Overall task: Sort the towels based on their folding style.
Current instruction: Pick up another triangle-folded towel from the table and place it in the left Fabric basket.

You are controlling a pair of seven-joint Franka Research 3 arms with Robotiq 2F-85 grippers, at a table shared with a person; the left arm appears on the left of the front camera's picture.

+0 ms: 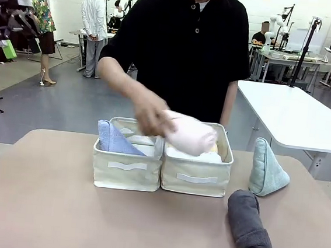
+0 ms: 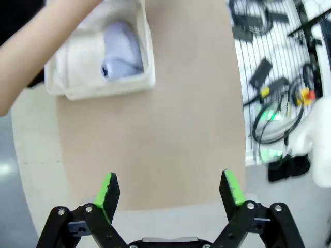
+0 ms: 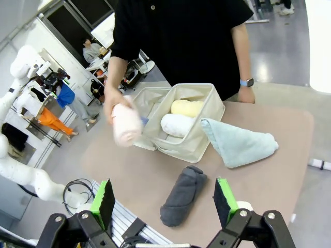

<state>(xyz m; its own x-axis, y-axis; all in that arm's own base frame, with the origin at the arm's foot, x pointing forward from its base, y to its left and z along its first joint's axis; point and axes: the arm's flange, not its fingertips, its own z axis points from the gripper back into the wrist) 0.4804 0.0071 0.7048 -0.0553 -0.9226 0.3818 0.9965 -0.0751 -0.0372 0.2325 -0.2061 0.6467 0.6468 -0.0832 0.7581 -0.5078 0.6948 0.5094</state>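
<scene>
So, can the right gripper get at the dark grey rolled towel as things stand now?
Probably yes. The dark grey towel lies uncovered on the table, straight ahead of the open right gripper; the person's hand is over the bins, well aside.

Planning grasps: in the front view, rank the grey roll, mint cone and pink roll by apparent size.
1. grey roll, largest, but nearest the camera.
2. mint cone and pink roll: look alike, no ranking.
</scene>
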